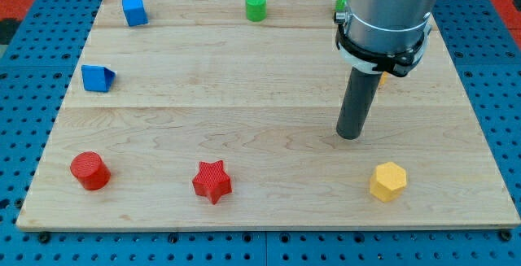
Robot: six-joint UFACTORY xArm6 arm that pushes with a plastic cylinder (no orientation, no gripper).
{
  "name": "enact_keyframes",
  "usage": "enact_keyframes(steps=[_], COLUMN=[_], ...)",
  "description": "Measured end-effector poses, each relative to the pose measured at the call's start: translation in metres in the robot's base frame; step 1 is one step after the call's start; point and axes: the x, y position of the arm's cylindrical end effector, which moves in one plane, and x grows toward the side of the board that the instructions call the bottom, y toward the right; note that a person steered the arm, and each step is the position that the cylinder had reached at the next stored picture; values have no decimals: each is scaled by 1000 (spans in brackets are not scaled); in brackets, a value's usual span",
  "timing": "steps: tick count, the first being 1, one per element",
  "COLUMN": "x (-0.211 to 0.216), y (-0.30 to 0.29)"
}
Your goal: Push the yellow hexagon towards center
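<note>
A: Where is the yellow hexagon [387, 181] now?

B: It lies near the table's [244, 95] bottom edge, toward the view's right. My tip [350, 136] stands above it and a little to the left, near but apart from it.

A: Is the claw open or closed?

B: There is no claw, only the dark rod.

A: Other blocks?

B: A red star [212, 181] and a red cylinder [89, 171] at the bottom left, a blue block [98, 78] at the left edge, a blue cube [134, 10] and a green cylinder [256, 6] at the top. One green block [342, 2] is half hidden behind the arm.
</note>
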Motion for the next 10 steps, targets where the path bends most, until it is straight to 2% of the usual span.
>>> enact_keyframes(steps=[4, 6, 7, 8, 9, 10], x=[2, 2, 4, 9, 56, 92], y=[-1, 20, 47, 138, 196, 157])
